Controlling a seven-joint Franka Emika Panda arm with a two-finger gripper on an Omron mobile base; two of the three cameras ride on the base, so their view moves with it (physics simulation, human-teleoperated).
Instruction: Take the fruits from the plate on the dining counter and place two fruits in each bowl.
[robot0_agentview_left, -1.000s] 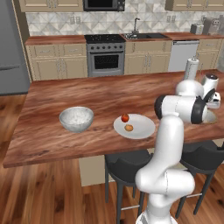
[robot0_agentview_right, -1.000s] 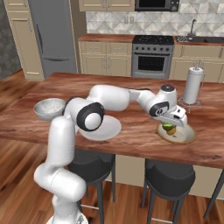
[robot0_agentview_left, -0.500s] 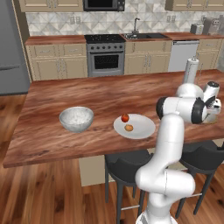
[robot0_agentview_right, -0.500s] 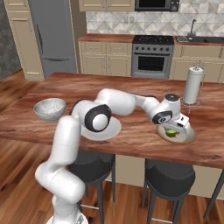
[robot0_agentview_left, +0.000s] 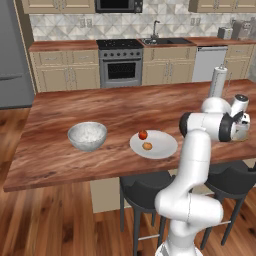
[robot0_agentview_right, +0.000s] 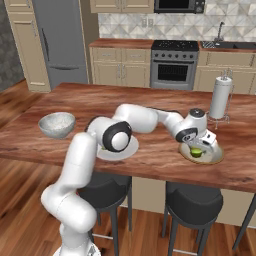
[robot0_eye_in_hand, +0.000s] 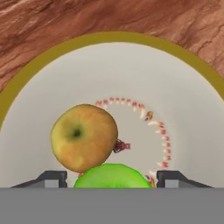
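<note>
My gripper (robot0_eye_in_hand: 113, 180) hangs low inside the pale beige bowl (robot0_eye_in_hand: 175, 83) at the right end of the dining counter (robot0_agentview_left: 100, 107). Its fingertips (robot0_eye_in_hand: 52, 178) stand apart on either side of the bright green fruit (robot0_eye_in_hand: 113, 175), with small gaps showing. The yellow-green fruit (robot0_eye_in_hand: 84, 137) lies in the same bowl, touching the green one. From the right base view the gripper (robot0_agentview_right: 202, 145) sits over that bowl (robot0_agentview_right: 216, 156). The white plate (robot0_agentview_left: 165, 145) holds the red fruit (robot0_agentview_left: 143, 134) and the orange fruit (robot0_agentview_left: 147, 146). The grey bowl (robot0_agentview_left: 87, 135) stands left of the plate.
A paper towel holder (robot0_agentview_right: 220, 97) stands upright just behind the pale bowl. Dark stools (robot0_agentview_right: 194, 202) are tucked under the counter's near edge. My arm's elbow (robot0_agentview_right: 117, 135) reaches over the plate. The stove and cabinets line the far wall.
The hand has come down into the pale bowl with the green fruit. Its fingers have spread and now stand apart from the fruit.
</note>
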